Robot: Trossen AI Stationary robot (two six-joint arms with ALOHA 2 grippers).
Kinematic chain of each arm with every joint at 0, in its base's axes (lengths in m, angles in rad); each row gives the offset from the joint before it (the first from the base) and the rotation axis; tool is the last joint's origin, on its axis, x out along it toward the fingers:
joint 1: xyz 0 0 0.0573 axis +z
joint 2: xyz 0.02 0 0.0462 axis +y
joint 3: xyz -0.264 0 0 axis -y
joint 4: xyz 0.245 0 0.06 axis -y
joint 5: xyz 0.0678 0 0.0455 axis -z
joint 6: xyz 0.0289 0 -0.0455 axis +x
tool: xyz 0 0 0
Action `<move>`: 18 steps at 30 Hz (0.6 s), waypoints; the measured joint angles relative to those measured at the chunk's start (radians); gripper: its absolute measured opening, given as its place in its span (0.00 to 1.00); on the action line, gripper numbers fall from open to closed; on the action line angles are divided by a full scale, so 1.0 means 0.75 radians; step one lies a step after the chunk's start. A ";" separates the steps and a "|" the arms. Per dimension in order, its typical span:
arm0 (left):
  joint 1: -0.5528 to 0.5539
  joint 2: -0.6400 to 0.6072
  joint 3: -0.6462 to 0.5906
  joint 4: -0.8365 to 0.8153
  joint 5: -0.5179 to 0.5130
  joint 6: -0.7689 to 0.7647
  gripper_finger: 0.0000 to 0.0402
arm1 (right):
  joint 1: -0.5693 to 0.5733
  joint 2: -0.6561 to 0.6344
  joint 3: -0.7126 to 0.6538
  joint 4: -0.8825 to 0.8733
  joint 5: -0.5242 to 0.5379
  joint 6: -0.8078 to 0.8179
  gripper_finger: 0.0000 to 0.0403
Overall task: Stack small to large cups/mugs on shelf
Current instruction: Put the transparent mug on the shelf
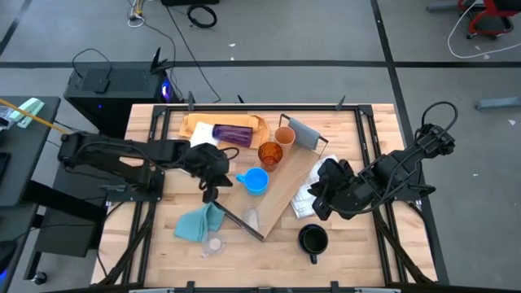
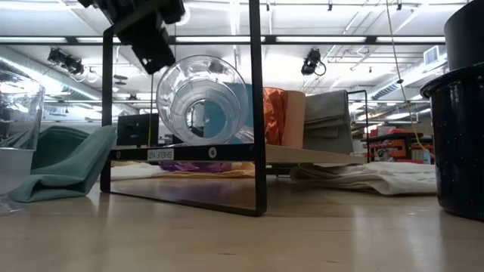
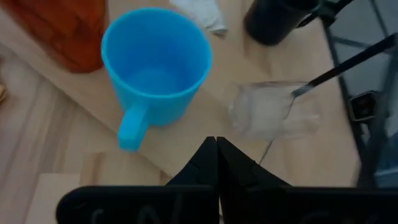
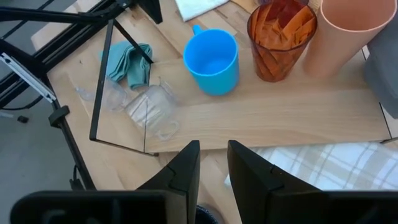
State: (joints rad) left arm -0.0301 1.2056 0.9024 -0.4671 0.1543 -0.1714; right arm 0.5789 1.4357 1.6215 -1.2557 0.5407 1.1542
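Blue mug (image 1: 256, 181) stands upright on the shelf (image 1: 281, 195) beside a toppled clear cup (image 3: 264, 111). Left gripper (image 3: 216, 163) hovers above, fingers pressed together, empty; it should open before descending. Right gripper (image 4: 213, 163), slightly parted, waits nearby.

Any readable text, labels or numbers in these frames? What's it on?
One small white label on the shelf front edge in the low view: dark print, too blurred to read.
Nothing readable on the light blue mug, amber translucent cup, tan cup or dark mug.
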 joint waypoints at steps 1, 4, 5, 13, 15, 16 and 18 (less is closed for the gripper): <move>-0.009 -0.008 0.000 0.017 0.001 -0.001 0.00 | 0.000 0.000 0.000 0.015 0.000 -0.022 0.22; -0.036 -0.020 0.055 0.073 0.003 0.003 0.00 | 0.000 0.000 -0.001 0.079 -0.013 -0.162 0.22; -0.042 -0.023 0.093 0.078 0.004 0.013 0.00 | 0.001 0.000 0.000 0.111 -0.019 -0.219 0.22; -0.109 -0.019 0.479 0.095 -0.064 0.145 0.00 | 0.004 0.011 -0.026 0.188 -0.120 -0.320 0.22; -0.127 -0.019 0.566 0.094 -0.098 0.178 0.00 | 0.011 0.012 -0.095 0.258 -0.128 -0.290 0.22; -0.135 -0.019 0.607 0.088 -0.106 0.191 0.00 | 0.010 0.013 -0.137 0.325 -0.130 -0.284 0.22; -0.148 -0.019 0.679 0.088 -0.128 0.210 0.00 | 0.010 0.016 -0.228 0.428 -0.144 -0.275 0.22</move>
State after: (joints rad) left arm -0.1412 1.1915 1.4116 -0.4011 0.0585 -0.0141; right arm 0.5861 1.4479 1.4503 -0.9348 0.4326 0.9479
